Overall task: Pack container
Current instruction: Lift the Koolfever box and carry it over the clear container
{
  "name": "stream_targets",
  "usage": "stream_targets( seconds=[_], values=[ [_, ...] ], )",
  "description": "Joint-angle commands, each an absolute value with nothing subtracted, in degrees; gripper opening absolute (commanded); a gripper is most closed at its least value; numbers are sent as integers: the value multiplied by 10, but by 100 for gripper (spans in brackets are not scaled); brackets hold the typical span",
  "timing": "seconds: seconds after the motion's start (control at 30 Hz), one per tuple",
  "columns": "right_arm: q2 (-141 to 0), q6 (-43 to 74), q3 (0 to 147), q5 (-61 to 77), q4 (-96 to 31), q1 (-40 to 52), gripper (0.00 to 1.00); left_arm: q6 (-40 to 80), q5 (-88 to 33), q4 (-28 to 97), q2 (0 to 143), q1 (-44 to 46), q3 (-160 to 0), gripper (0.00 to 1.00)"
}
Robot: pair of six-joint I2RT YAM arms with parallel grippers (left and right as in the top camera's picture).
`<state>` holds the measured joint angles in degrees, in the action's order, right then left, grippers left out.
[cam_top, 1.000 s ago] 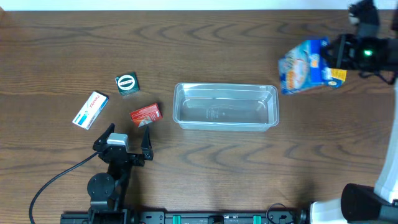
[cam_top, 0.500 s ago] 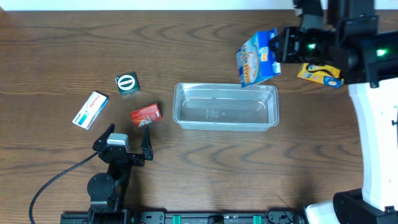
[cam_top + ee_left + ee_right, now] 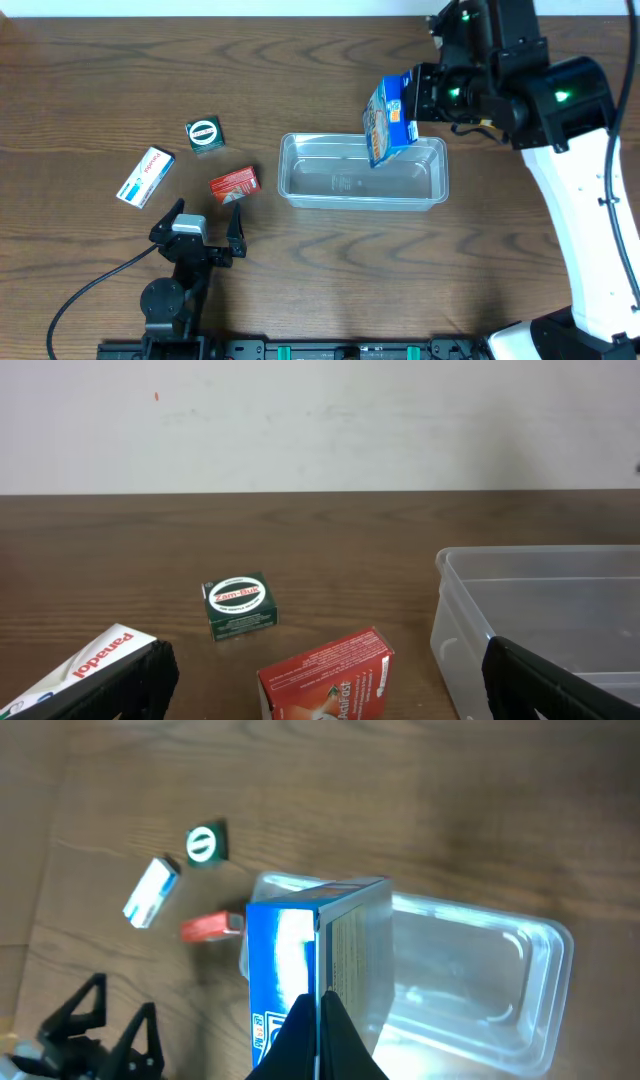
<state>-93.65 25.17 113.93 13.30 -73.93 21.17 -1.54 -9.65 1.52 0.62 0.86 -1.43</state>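
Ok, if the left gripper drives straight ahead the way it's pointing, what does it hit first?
Most likely the red box, lying just ahead of the open left gripper. The green box sits farther back. Exact depth is hard to judge.

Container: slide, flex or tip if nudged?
Probably slides if the box bumps it: the container is clear plastic, empty, on a smooth table. Walls likely flex slightly; the rim should stiffen them. Unlikely to tip: low, wide.
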Motion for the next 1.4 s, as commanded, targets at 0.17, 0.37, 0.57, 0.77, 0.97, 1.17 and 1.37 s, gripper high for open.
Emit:
stream_targets(
  seconds=[0.17, 0.37, 0.57, 0.77, 0.97, 1.17, 1.37],
  values=[
    [-937, 287, 1050, 122, -706, 226, 1, -19, -98, 32, 3, 7, -2, 98],
    [-937, 293, 998, 123, -655, 226, 1, -19, -98, 32, 3, 7, -2, 98],
    [-937, 303, 968, 122, -626, 226, 1, -19, -98, 32, 3, 7, -2, 98],
    [-937, 328, 934, 128, -590, 230, 1, -19, -98, 32, 3, 7, -2, 98],
    [-937, 334, 929, 135, -576, 230, 1, -19, -98, 32, 3, 7, -2, 98],
    [-937, 335, 929, 136, -576, 231, 1, -19, -98, 32, 3, 7, -2, 98],
    [-937, 334, 929, 138, -577, 240, 1, -19, -98, 32, 3, 7, -2, 98]
  ],
)
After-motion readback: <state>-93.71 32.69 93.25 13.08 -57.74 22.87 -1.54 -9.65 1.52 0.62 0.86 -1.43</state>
